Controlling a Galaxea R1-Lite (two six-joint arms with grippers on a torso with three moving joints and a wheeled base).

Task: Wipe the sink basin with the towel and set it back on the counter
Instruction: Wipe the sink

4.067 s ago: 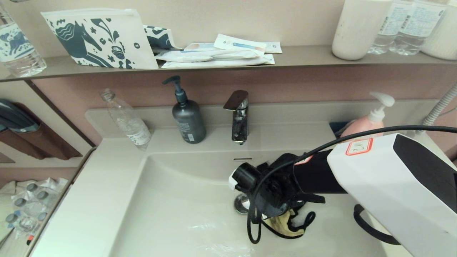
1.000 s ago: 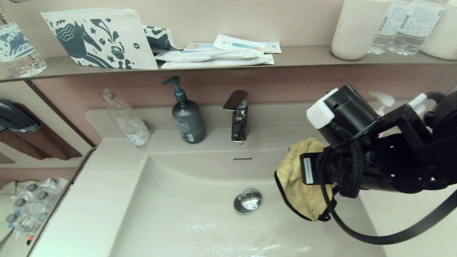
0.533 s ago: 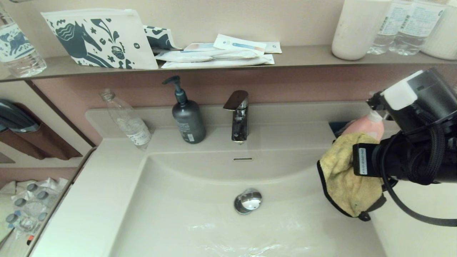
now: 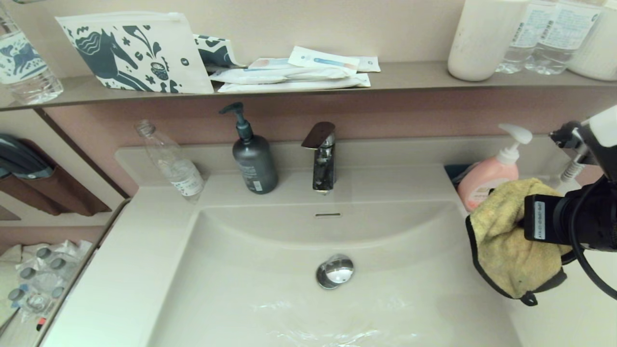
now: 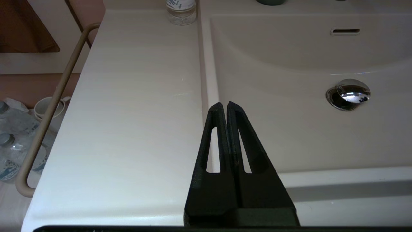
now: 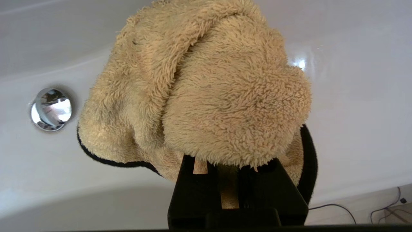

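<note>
1. The small mustard-yellow microfibre towel with black edge trim (image 4: 511, 241) looks light and floppy. It sags under its own weight, so I'd judge it will drape and bunch wherever it's set down, not lie flat by itself.
2. Its pile is thick and fluffy, so a pinch through a gathered fold ought to hold. That is how the right gripper (image 6: 230, 180) has it: the jaws are closed narrowly on a wad of cloth, with the rest bulging over the fingers.
3. It shows a soft mustard face, a thin black border and a black reverse peeking at the lower hem.
4. The towel hangs in the air past the right rim of the wide, shallow cream-white sink basin (image 4: 270, 250), over the smooth cream-white counter (image 4: 549, 318) on that side, touching neither as far as I can tell.
5. A pink pump soap bottle (image 4: 491, 176) stands just behind the towel, so a careless swing could knock it.
6. The left gripper (image 5: 224, 108) is parked near the basin's left rim, its fingers pressed together on nothing.
</note>
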